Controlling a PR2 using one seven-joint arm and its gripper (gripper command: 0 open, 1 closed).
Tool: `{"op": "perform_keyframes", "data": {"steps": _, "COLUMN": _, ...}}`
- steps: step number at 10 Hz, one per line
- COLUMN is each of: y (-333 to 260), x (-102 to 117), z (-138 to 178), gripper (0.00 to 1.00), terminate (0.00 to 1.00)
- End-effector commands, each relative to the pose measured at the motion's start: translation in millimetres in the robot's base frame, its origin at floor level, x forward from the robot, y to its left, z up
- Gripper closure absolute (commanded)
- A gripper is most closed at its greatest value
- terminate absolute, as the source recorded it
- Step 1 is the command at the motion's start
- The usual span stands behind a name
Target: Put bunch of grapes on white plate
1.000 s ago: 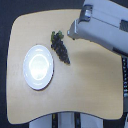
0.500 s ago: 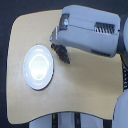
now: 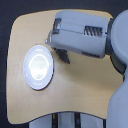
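The white plate (image 3: 38,67) lies on the table toward the exterior view's left, with nothing on it. Just right of its rim, only the dark tapering end of the bunch of grapes (image 3: 64,58) shows. The rest of the bunch, with its leaves, is hidden under my grey arm (image 3: 82,32), which reaches in from the exterior view's right. My gripper (image 3: 58,49) is low over the bunch at the arm's left end. Its fingers blend with the dark grapes, so I cannot tell whether they are open or shut.
The light wooden table (image 3: 85,87) has rounded corners and dark floor around it. The robot's grey body (image 3: 119,95) fills the exterior view's right edge. A pale strip of the base (image 3: 65,121) shows below the table's front edge.
The arm has swept from the upper right corner leftward and down over the grapes, now covering most of the bunch. The plate has stayed put.
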Motion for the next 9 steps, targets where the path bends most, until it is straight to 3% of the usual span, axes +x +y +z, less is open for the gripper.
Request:
{"op": "perform_keyframes", "data": {"steps": 1, "y": 28.8, "x": 27.3, "z": -44.5, "gripper": 0.0, "terminate": 0.0}}
{"op": "perform_keyframes", "data": {"steps": 4, "y": 33.0, "x": 15.7, "z": -56.7, "gripper": 0.0, "terminate": 0.0}}
{"op": "perform_keyframes", "data": {"steps": 9, "y": 4.6, "x": 22.0, "z": -61.3, "gripper": 0.0, "terminate": 0.0}}
